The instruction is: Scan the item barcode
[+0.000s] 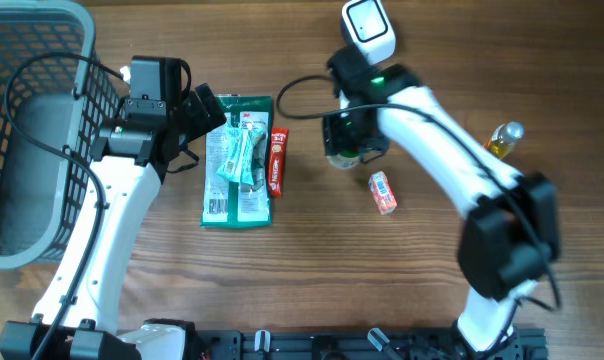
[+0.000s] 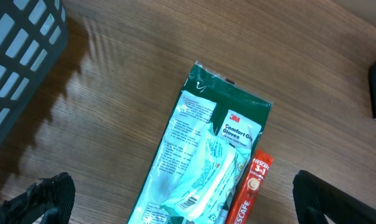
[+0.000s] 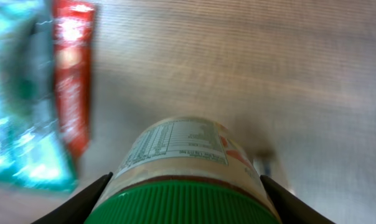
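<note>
The table carries a basket at the left edge, a pack of gloves in the middle under the left arm, and what I take to be the scanner at the far edge. Just below the scanner, the right arm reaches down over the jar. The jar looks like the item to be scanned. It is held upright above the wood, its green lid facing the wrist camera and its printed label turned toward the red sachet. The right gripper is closed around the lid, with a finger against each side as far as the wrist view shows, so the step in hand is lifting the jar. The lid is ridged and round, so the hold should sit square across its widest part. A grip off to one side would probably let the jar twist or slip when raised. Keep lifting it straight up first, clear of the sachet. Then carry it the short way to the scanner and turn it until the barcode faces the window. No barcode shows on the visible label, so it may lie round the far side. The left gripper hangs spread wide over the gloves, holding nothing, and should stay out of that path. The small packet and the bottle lie well clear.
</note>
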Controlling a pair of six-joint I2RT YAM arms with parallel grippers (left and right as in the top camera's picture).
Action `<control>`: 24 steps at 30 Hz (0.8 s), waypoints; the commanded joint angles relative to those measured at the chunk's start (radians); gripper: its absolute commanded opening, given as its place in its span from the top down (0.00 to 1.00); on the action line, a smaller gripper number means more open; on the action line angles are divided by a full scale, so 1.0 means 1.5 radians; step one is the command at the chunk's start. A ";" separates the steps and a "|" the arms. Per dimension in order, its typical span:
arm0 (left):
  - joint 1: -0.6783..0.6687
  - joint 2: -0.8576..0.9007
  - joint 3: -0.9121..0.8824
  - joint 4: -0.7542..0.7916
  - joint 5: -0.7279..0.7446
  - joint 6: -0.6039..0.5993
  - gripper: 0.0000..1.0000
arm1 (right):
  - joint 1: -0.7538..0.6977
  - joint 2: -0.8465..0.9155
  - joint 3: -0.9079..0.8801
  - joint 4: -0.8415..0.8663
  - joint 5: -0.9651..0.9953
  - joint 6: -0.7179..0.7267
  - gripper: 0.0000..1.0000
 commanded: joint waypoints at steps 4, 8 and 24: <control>0.002 -0.003 0.008 0.000 -0.004 0.001 0.00 | -0.009 -0.053 0.020 -0.149 -0.197 0.007 0.68; 0.002 -0.003 0.008 -0.001 -0.004 0.001 0.00 | -0.009 -0.053 0.017 -0.208 -0.343 0.034 0.69; 0.002 -0.003 0.008 0.000 -0.004 0.001 0.00 | -0.009 -0.053 0.017 -0.298 -0.469 0.222 0.83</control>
